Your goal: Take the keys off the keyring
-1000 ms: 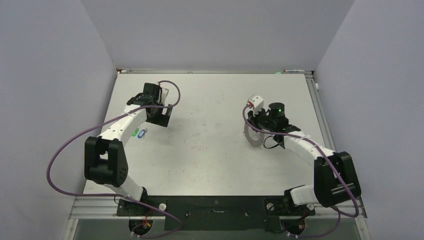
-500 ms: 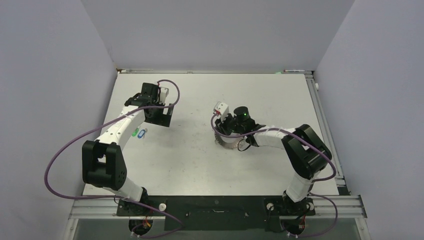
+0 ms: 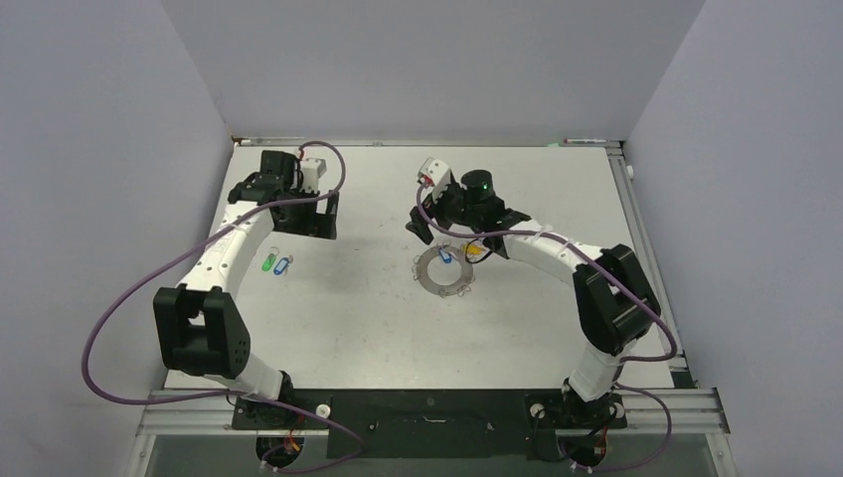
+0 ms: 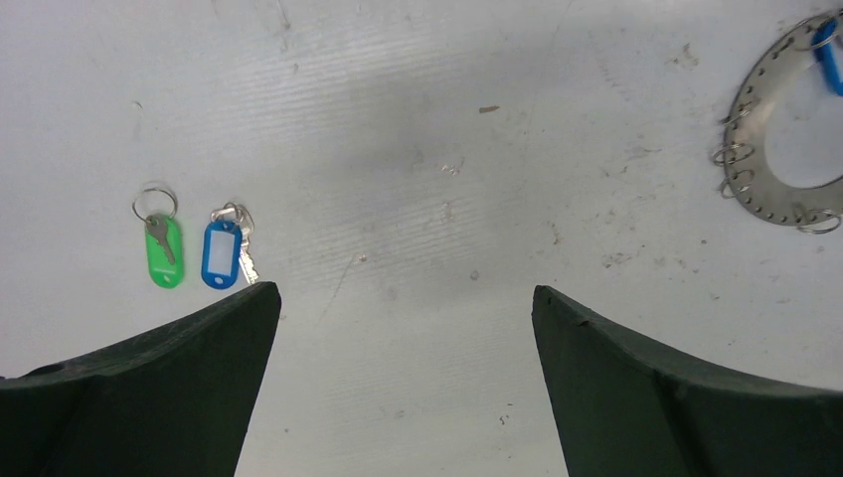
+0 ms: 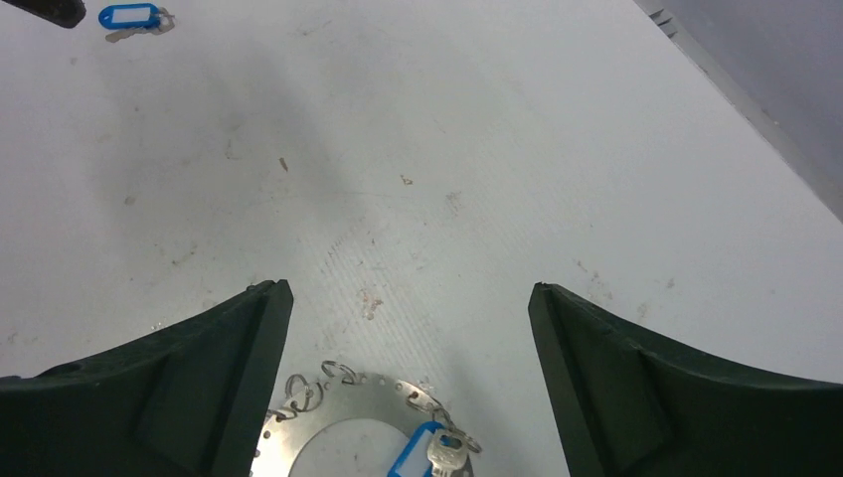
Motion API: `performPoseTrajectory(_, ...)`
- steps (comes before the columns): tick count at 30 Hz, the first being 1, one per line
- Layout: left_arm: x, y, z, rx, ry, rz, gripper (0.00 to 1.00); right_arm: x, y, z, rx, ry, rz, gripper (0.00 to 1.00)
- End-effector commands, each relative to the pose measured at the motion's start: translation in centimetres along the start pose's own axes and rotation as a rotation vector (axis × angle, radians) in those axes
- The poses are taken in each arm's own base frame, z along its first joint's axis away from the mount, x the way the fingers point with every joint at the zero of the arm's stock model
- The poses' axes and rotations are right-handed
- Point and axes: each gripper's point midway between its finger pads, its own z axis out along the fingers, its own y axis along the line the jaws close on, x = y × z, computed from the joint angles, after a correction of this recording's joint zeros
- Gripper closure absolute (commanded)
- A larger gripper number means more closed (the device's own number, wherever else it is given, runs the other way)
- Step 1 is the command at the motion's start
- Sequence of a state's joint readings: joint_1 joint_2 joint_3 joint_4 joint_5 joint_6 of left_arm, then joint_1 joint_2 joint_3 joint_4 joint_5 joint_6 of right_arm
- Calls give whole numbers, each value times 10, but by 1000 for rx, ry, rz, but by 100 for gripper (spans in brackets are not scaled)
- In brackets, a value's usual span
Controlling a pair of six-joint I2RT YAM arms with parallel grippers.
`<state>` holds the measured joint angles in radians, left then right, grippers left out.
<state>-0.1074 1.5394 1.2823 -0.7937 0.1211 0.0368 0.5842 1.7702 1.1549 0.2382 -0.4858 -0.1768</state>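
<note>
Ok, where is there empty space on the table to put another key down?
Free: the wide front strip of table between the keyring and the near edge, and the middle gap between the keyring and the loose green-tagged key and blue-tagged key. Crowded around the keyring itself.

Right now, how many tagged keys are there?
4: green key and blue key loose at left; second blue key on the keyring; yellow key at its edge. Others may hide.

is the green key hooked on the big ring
No, the green key lies loose beside a blue key, well apart from the ring.
</note>
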Motion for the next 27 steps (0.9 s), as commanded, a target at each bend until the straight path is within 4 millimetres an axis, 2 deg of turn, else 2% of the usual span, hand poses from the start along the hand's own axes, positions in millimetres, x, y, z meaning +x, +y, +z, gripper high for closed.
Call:
performPoseTrajectory(1, -49, -8, -42, 50, -147, 19, 4, -57, -35, -49, 65, -54, -11, 10)
performPoseTrajectory(5, -69, -14, -61, 114, -167, 35, 4, -43, -83, -88, 188, 75, 79, 10)
performPoseTrajectory(8, -82, -6, -66, 99, -182, 21, 4, -22, -119, -129, 276, 158, 177, 10)
performPoseTrajectory(11, -91, 0, -71, 140, -199, -18, 4, -6, -146, -173, 344, 147, 249, 10)
performPoseTrajectory(16, -90, 51, -66, 92, -211, -138, 4, 29, -182, -245, 507, 124, 377, 10)
performPoseTrajectory(21, -63, 92, -50, -16, -181, -172, 4, 75, -189, -277, 579, 177, 410, 10)
performPoseTrajectory(23, -51, 99, -46, -38, -179, -187, 4, 95, -185, -279, 589, 202, 429, 10)
performPoseTrajectory(27, -33, 103, -43, -79, -197, -201, 4, 115, -178, -275, 599, 212, 465, 10)
